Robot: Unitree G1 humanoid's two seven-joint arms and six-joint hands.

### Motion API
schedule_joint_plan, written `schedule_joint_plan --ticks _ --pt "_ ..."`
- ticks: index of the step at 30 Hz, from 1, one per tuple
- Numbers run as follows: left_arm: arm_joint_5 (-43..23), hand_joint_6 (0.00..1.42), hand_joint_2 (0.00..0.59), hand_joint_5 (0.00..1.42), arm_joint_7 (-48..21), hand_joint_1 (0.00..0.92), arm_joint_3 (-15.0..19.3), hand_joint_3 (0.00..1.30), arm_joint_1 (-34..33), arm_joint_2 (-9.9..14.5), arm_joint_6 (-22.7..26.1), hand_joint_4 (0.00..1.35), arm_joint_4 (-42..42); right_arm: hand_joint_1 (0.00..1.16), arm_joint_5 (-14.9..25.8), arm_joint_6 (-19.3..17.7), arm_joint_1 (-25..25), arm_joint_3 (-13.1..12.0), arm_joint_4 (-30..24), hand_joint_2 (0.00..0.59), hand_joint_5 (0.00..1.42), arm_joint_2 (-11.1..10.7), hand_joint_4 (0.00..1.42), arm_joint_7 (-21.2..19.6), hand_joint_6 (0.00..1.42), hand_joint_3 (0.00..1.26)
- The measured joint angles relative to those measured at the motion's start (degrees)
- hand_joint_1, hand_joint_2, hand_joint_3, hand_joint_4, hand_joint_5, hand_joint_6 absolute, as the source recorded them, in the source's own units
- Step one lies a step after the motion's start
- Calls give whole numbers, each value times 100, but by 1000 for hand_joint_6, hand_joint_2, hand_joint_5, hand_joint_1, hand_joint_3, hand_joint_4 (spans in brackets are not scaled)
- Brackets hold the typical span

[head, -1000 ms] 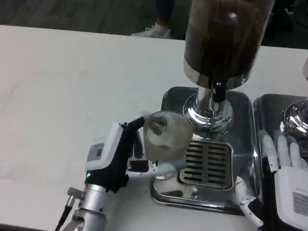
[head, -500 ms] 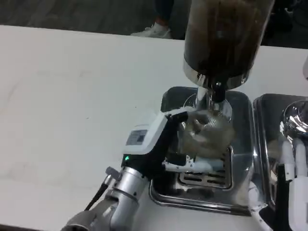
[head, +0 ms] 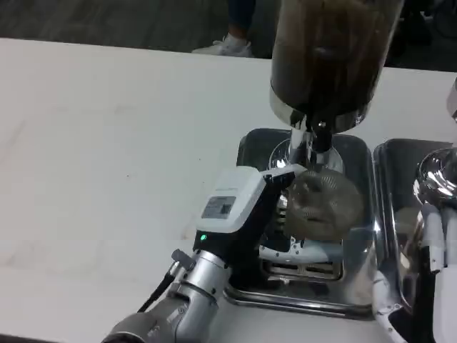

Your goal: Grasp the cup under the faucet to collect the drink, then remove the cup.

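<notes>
**While cup sits under tap: spill & slip risks**

Since the clear, ribbed plastic cup (head: 321, 204) is held over the slotted drip grate (head: 300, 270) w/ its mouth just below the small chrome faucet (head: 314, 143), most of what can go wrong is about alignment. Cup looks tilted toward the camera, so if drink flows now it could hit the rim or wall and splash onto the shiny steel drip tray (head: 250, 153) rather than fill. Whether liquid is already in it: can't tell, wall is hazy.

Left hand (head: 268, 218), white back and white fingers, wraps the cup from its left side; fingers are curled round it, so it's grasping. A thin clear cup prob. flexes under squeeze; too much grip could buckle it, too little and a filling cup may slide down as weight builds.

Right hand (head: 435, 246) rests at the frame's right edge by a second steel tray (head: 389, 161); its white fingers look extended, holding nothing. If it has to work the tap, reach across could bump the cup.

Tall dark-filled cylindrical dispenser (head: 328, 50) stands right above, so pulling the cup out upward would hit the spout.

Writing: a grey label on the left hand's back, too small to read. No brand legible anywhere else.
</notes>
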Motion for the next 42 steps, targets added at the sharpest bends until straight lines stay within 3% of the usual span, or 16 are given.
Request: schedule_joint_plan --ticks 1,3,4,7,9,14,16,19,24,28,34,35,38,39,42 --pt "0 1129 0 1002 22 615 -23 751 0 8 10 893 0 230 0 0 0 -7 0 519 0 0 0 0 116 27" --pt "-4 905 35 891 32 433 -48 569 0 22 16 673 1 230 0 0 -1 -15 0 519 0 0 0 0 116 26" --pt "-14 869 37 885 19 376 -53 524 -1 29 16 657 1 230 1 0 -3 -17 0 519 0 0 0 0 116 26" --pt "-56 724 27 774 -183 278 -60 386 -4 73 39 567 28 229 10 -1 -13 -32 0 519 0 1 0 0 116 26" --pt "-85 551 35 654 -280 230 -58 282 -24 107 20 426 27 229 19 -2 -23 -51 0 519 0 1 0 0 116 26" --pt "-117 469 29 584 -348 190 -48 200 -30 124 4 339 22 229 27 -14 -73 -90 2 519 0 1 0 0 116 26" --pt "-126 450 2 565 -363 86 -43 161 -30 148 -21 317 18 229 39 -22 -83 -102 5 519 0 1 0 0 116 26" --pt "-281 425 0 546 -489 29 52 141 1 224 -206 309 -5 226 85 -53 -101 -115 32 509 0 0 0 0 116 25" --pt "-714 434 0 529 -765 0 445 111 212 556 -735 308 -211 199 249 -192 -149 -156 64 483 0 -46 0 19 116 25" --pt "-1045 465 0 545 -916 0 859 120 326 1087 -1026 308 -487 191 476 -311 -266 -256 139 483 0 -207 0 115 116 25" --pt "-1316 422 0 526 -1131 0 1187 129 651 1295 -1232 308 -913 169 550 -431 -471 -286 207 472 0 -241 0 200 112 25" --pt "-1418 318 0 443 -1209 0 1293 95 752 1315 -1324 219 -1074 168 577 -439 -488 -289 229 472 0 -242 0 210 112 25" --pt "-1785 232 14 339 -1628 0 1535 57 983 1442 -1501 123 -1584 165 637 -468 -513 -302 316 472 0 -247 0 222 112 25" --pt "-1934 133 30 209 -1841 0 1607 11 1076 1533 -1586 25 -1859 164 687 -474 -515 -323 329 472 0 -249 0 228 112 25" --pt "-2464 21 46 81 -2577 0 1767 0 1335 1684 -1618 0 -2536 162 715 -518 -530 -344 334 472 0 -262 0 247 112 25"
